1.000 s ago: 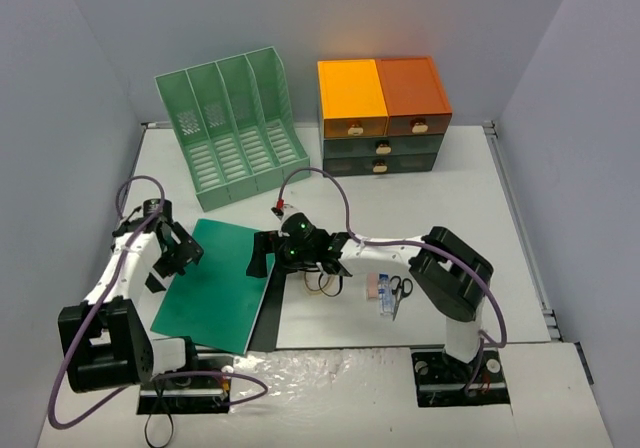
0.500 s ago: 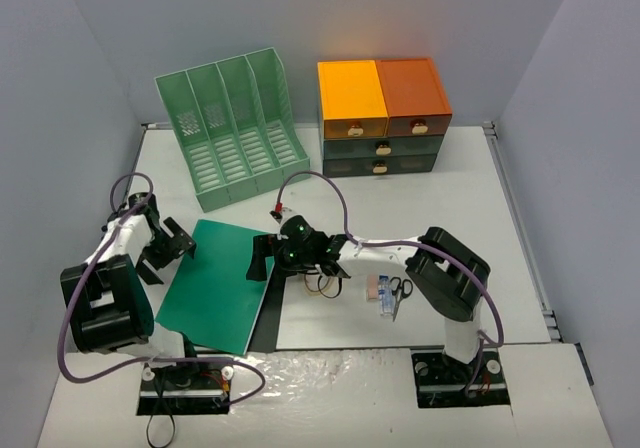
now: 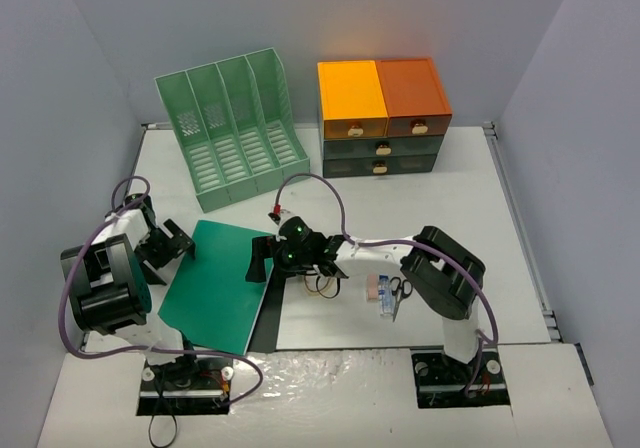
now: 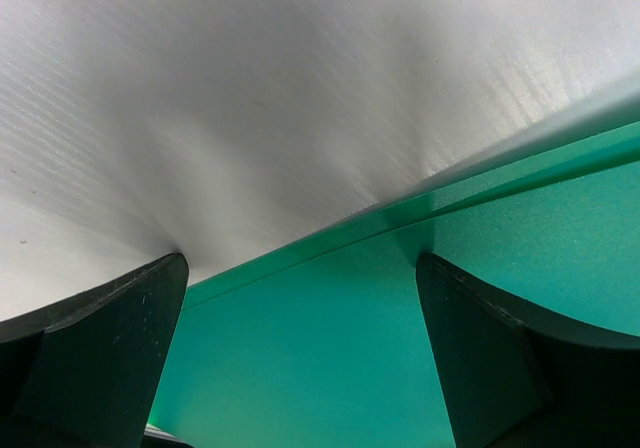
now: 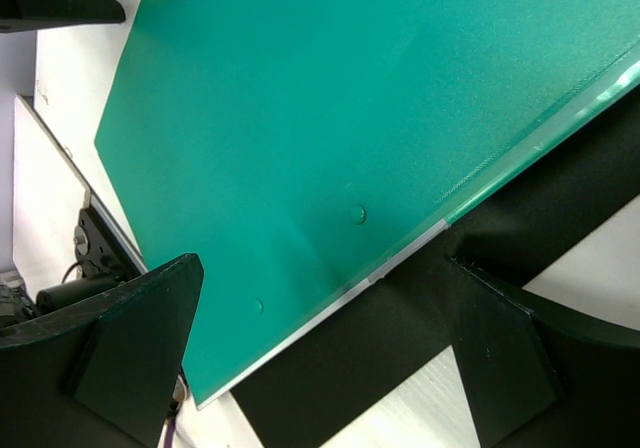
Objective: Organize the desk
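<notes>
The white desk (image 3: pixel 450 208) holds a green folder (image 3: pixel 215 283) lying flat on a black folder (image 3: pixel 268 313) at the front left. My left gripper (image 3: pixel 166 245) is open at the green folder's far left edge. In the left wrist view (image 4: pixel 300 268) its fingers straddle the folder (image 4: pixel 330 368), with bare desk (image 4: pixel 250 88) beyond. My right gripper (image 3: pixel 262 258) is open over the green folder's right edge. In the right wrist view (image 5: pixel 325 268) the green cover (image 5: pixel 300 108) and the black folder (image 5: pixel 400 358) lie between its fingers.
A green slotted file rack (image 3: pixel 235 128) stands at the back left. An orange-and-dark-green drawer cabinet (image 3: pixel 380 113) stands at the back middle. Scissors (image 3: pixel 400 290), a small pink item (image 3: pixel 374 288) and rubber bands (image 3: pixel 322 284) lie right of the folders.
My left arm has swung back and to the left, and its gripper has shifted slightly left along the green folder's edge. The right arm and the folders have stayed put.
</notes>
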Available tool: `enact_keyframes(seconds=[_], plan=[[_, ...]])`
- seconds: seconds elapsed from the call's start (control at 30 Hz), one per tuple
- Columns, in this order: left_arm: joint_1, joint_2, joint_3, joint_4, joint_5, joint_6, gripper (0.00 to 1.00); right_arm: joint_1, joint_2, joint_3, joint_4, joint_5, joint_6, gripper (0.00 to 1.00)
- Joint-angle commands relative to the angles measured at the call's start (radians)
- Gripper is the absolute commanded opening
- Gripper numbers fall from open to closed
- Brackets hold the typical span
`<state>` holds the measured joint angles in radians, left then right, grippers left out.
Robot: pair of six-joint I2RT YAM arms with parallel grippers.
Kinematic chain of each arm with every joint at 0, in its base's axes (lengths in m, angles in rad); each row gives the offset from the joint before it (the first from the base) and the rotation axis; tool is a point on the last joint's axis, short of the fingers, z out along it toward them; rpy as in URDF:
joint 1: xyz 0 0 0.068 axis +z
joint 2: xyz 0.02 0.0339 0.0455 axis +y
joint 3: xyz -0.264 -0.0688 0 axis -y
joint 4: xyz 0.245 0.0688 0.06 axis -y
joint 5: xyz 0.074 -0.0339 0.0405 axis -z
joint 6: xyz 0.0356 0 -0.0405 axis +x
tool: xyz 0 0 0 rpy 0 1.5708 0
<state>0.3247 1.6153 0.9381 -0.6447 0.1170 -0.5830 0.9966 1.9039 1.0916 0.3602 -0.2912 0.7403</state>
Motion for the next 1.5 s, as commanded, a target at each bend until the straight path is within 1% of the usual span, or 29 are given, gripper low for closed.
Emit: enact_keyframes(seconds=[0.0, 0.23, 0.57, 0.67, 0.8, 0.83, 0.87, 0.97, 1.03, 1.1, 1.17, 1.23, 1.33, 1.43, 1.47], plan=[[0.006, 0.066, -0.019, 0.076, 0.092, 0.009, 0.97, 0.007, 0.012, 0.046, 0.074, -0.036, 0.005, 1.0], [0.005, 0.094, -0.024, 0.072, 0.1, 0.012, 0.97, 0.001, 0.073, 0.028, 0.178, -0.074, 0.055, 1.0], [-0.019, 0.14, -0.03, 0.05, 0.087, 0.006, 0.97, -0.004, 0.169, -0.158, 0.622, -0.091, 0.306, 0.99], [-0.038, 0.144, -0.03, 0.051, 0.087, 0.006, 0.97, 0.001, 0.204, -0.177, 0.732, -0.099, 0.365, 0.96], [-0.058, 0.146, -0.028, 0.048, 0.087, 0.014, 0.97, 0.017, 0.235, -0.176, 0.815, -0.109, 0.415, 0.89], [-0.058, 0.145, -0.026, 0.045, 0.086, 0.016, 0.97, 0.022, 0.236, -0.168, 0.813, -0.108, 0.412, 0.86], [-0.059, 0.145, -0.025, 0.04, 0.085, 0.018, 0.97, 0.028, 0.237, -0.153, 0.8, -0.106, 0.405, 0.8], [-0.059, 0.14, -0.024, 0.037, 0.085, 0.023, 0.97, 0.04, 0.239, -0.106, 0.755, -0.108, 0.38, 0.58], [-0.061, 0.137, -0.024, 0.036, 0.085, 0.023, 0.97, 0.042, 0.238, -0.078, 0.725, -0.114, 0.37, 0.33], [-0.061, 0.134, -0.025, 0.039, 0.091, 0.023, 0.97, 0.043, 0.233, -0.057, 0.688, -0.118, 0.354, 0.14], [-0.062, 0.132, -0.027, 0.04, 0.093, 0.023, 0.97, 0.046, 0.213, -0.042, 0.625, -0.11, 0.328, 0.1], [-0.062, 0.127, -0.027, 0.04, 0.095, 0.022, 0.97, 0.05, 0.188, -0.033, 0.562, -0.094, 0.286, 0.01], [-0.064, 0.116, -0.027, 0.038, 0.102, 0.023, 0.97, 0.05, 0.154, -0.017, 0.494, -0.083, 0.238, 0.0], [-0.062, 0.082, -0.024, 0.015, 0.114, 0.023, 0.97, 0.053, 0.106, 0.006, 0.371, -0.065, 0.167, 0.0], [-0.064, 0.045, -0.022, 0.007, 0.121, 0.023, 0.97, 0.054, 0.088, 0.017, 0.335, -0.05, 0.143, 0.0]])
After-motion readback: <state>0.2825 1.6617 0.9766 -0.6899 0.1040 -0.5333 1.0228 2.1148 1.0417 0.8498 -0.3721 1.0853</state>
